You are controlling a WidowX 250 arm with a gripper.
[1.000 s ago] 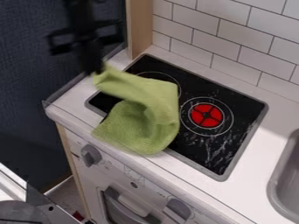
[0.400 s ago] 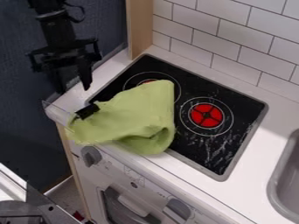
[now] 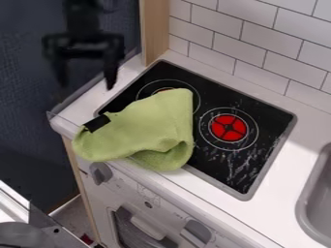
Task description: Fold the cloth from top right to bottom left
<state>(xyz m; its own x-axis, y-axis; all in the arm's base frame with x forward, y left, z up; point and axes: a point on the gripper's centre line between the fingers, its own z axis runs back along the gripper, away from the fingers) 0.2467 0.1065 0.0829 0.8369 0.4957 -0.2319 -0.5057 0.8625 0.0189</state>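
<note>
The green cloth (image 3: 145, 127) lies bunched across the left part of the black glass cooktop (image 3: 217, 97), its left end spread over the white countertop (image 3: 278, 169) and drooping past the front edge, near a grey control knob (image 3: 100, 172). A small black patch (image 3: 96, 123) sits on its upper left side. From where I stand, the fold looks mostly made: a broad flap lies toward the lower left, over a layer that peeks out below. It's a loose job, though, and I'd say only some straightening might be left.

The gripper (image 3: 86, 92) is up and to the left, apart from the cloth, fingers spread and holding nothing. The cloth partly covers one burner (image 3: 165, 90); the red-centred one (image 3: 228, 128) is just beside it. The grey sink (image 3: 317, 193) is well off right, so nothing seems in the way, but that overhang could drag the cloth down.
</note>
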